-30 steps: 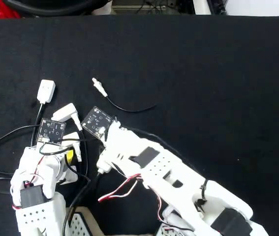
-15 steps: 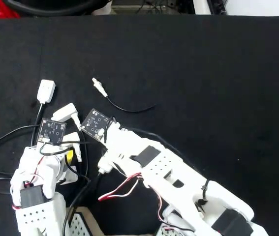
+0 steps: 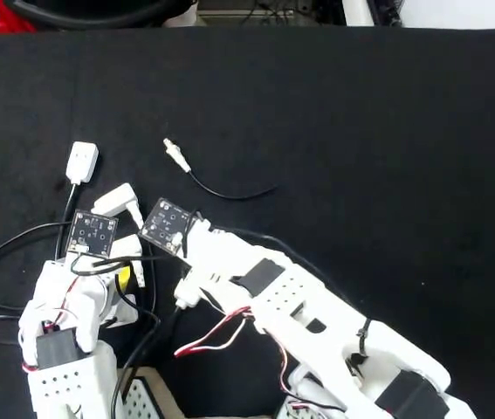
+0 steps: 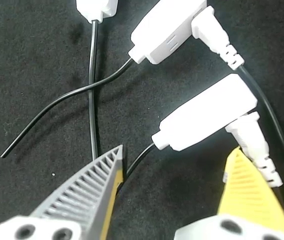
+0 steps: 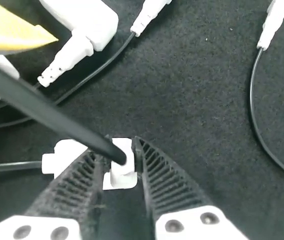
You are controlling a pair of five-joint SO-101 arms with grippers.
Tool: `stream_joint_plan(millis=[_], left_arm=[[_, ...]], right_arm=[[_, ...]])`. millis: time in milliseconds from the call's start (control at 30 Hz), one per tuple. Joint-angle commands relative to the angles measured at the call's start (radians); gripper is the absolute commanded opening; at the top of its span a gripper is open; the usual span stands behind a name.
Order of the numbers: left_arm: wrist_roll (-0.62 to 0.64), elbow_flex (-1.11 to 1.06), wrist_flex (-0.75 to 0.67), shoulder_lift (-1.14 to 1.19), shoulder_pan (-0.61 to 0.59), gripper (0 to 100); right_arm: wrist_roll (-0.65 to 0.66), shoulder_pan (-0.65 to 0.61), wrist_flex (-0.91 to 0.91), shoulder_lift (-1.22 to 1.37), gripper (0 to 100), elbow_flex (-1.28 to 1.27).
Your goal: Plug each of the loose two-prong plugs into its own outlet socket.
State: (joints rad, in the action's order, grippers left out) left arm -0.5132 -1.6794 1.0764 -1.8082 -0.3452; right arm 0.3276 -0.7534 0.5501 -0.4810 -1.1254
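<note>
Just ahead of my open left gripper (image 4: 178,151), between its grey and yellow fingers, lies a white outlet socket (image 4: 207,112) with a white plug (image 4: 252,145) joined to its end. A second socket (image 4: 167,30) beyond it also carries a plug (image 4: 214,32). My right gripper (image 5: 115,150) is shut on a small white plug (image 5: 120,170) with a black cable, low over the cloth. Another loose plug (image 3: 175,154) (image 5: 277,15) lies farther off with its thin black wire. A third white socket (image 3: 82,161) sits at the far left.
Black cables (image 3: 29,231) cross the black cloth around the left arm (image 3: 64,323). The right arm (image 3: 299,314) stretches in from the lower right. The left gripper's yellow finger (image 5: 11,30) sits close by the right gripper. Open cloth spreads to the right and back.
The right arm's wrist has turned slightly but barely moved. The left arm has stayed where it was.
</note>
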Motion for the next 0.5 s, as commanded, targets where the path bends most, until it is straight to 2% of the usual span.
stream_joint_plan(millis=[0, 200, 467], left_arm=[[-0.002, -0.019, 0.006, -0.011, 0.005, 32], [0.002, -0.019, 0.008, -0.011, 0.007, 32], [0.003, -0.019, 0.008, -0.011, 0.004, 32]], right_arm=[[-0.048, 0.028, -0.02, 0.031, 1.1, -0.002], [-0.054, 0.026, -0.04, -0.007, 1.1, 0.025], [-0.057, 0.031, 0.183, -0.346, 1.1, 0.054]])
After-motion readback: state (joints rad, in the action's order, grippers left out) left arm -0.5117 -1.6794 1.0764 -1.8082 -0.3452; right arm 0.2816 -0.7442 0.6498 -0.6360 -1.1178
